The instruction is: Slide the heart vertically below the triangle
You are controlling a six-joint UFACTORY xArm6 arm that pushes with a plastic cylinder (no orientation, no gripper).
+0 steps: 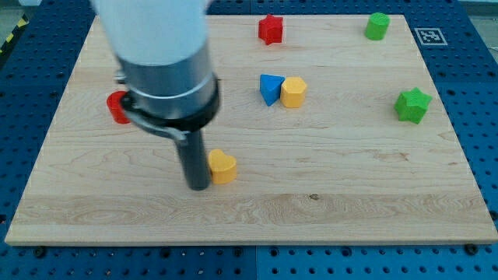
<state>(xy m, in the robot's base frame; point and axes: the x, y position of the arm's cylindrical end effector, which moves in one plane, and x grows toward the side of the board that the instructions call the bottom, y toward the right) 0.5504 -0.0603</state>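
A yellow heart block [222, 166] lies on the wooden board left of centre. My tip [198, 187] rests on the board right against the heart's left side. A blue triangle block [269, 89] lies above and to the right of the heart, touching a yellow hexagon block [293, 92] on its right.
A red star block [270, 29] sits at the view's top centre. A green block [377, 26] sits at top right and a green star block [412, 105] at right. A red block [118, 106] is partly hidden behind the arm at left. The board's edge [249, 241] runs along the view's bottom.
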